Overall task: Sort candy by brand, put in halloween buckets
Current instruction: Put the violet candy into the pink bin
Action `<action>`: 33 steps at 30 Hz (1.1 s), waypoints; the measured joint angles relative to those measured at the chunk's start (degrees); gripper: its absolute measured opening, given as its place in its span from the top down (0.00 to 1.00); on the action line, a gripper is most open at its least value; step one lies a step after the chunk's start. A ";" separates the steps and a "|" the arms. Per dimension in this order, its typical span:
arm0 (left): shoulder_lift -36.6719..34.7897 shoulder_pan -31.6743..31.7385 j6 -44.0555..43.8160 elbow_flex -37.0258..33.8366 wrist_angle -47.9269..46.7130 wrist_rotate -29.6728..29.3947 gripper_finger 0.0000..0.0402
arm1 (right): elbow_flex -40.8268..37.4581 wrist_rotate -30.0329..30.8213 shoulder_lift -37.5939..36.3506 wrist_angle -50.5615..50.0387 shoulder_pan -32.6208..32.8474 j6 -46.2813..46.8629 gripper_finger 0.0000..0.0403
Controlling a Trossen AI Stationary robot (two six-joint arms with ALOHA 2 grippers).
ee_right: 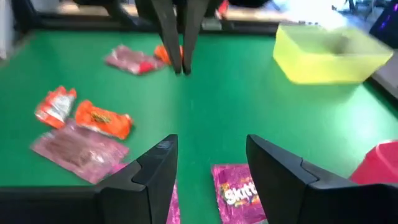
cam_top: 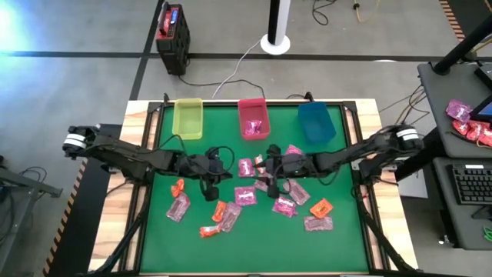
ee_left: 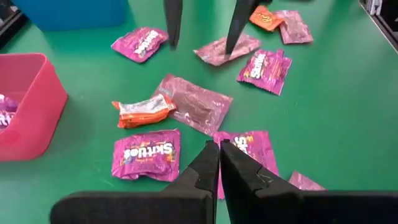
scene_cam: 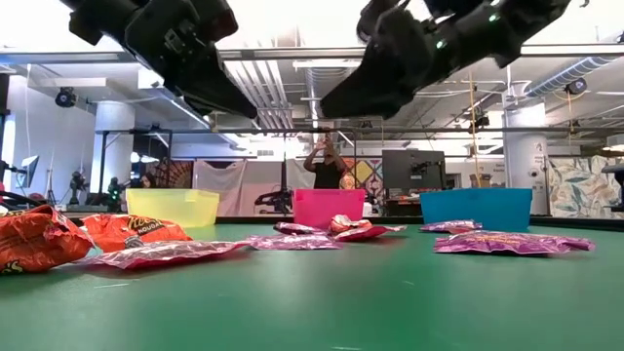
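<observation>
Along the far edge of the green felt-like table (cam_top: 338,238) stand three boxy translucent plastic bins: the yellow-green bin (cam_top: 187,118) at left, the pink-red bin (cam_top: 253,118) with a packet inside, and the blue-teal bin (cam_top: 316,121) at right. Crinkly candy packets (cam_top: 246,195), magenta, pale pink and orange, lie scattered mid-table. The left gripper (ee_left: 219,151) hangs above them, its tapered fingers pressed together and empty. The right gripper (ee_right: 208,163) hovers just right of it, fingers partly open, holding nothing.
</observation>
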 joint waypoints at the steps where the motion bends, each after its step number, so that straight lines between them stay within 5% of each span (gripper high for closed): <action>1: 0.20 -0.02 0.08 0.00 -0.28 0.36 1.00 | 0.78 -0.76 1.02 -0.63 0.00 0.02 0.54; 12: 2.09 -0.24 0.47 0.02 0.12 2.88 1.00 | 7.10 -5.72 13.41 -5.49 2.31 2.64 0.52; 23: -8.64 -5.77 3.77 0.04 1.98 -1.28 1.00 | 13.73 -5.23 23.03 -8.11 2.54 6.05 0.50; 33: -10.74 -12.68 6.72 -0.53 5.15 -10.03 1.00 | 18.81 -5.30 28.40 -11.77 2.40 6.93 0.52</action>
